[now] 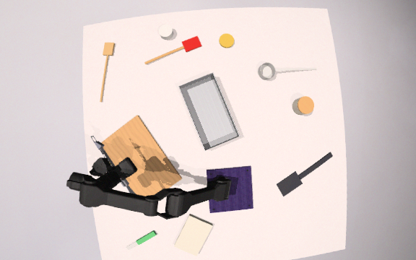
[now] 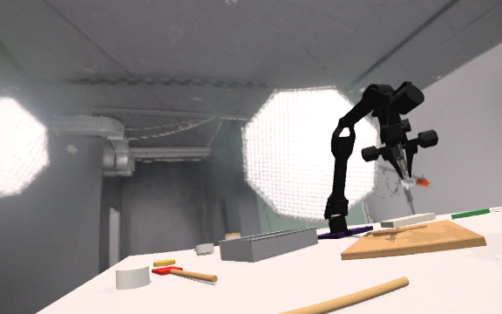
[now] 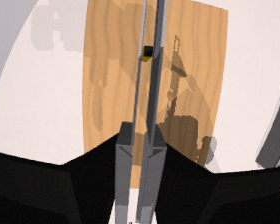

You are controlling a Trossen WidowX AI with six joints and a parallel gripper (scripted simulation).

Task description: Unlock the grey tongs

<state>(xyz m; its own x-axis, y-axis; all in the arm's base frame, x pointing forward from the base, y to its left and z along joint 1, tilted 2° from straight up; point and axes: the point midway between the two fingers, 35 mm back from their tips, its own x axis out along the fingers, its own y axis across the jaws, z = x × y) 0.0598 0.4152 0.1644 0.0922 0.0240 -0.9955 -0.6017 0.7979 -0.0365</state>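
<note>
Tongs (image 1: 98, 145) pinched in the gripper (image 1: 115, 170), high above the near-left edge of the wooden board (image 1: 141, 155).

Top view: roasting tin (image 1: 209, 110) has nothing across it, so pickup looks done. Arm reaches from the purple base mat (image 1: 244, 188) out past the board's corner; tong tips stick out beyond the board edge, over the surface (image 1: 284, 137).

Exterior view: gripper (image 2: 401, 162) hangs well above the board (image 2: 412, 240), tongs (image 2: 403, 165) pointing mostly down. My read: tips-down is needed so the squeeze releases the lock.

Wrist view: both tong arms (image 3: 151, 96) run nearly parallel, close together, clamped between the fingers. Yellow lock piece (image 3: 147, 52) sits on them. They look not yet open.
</note>
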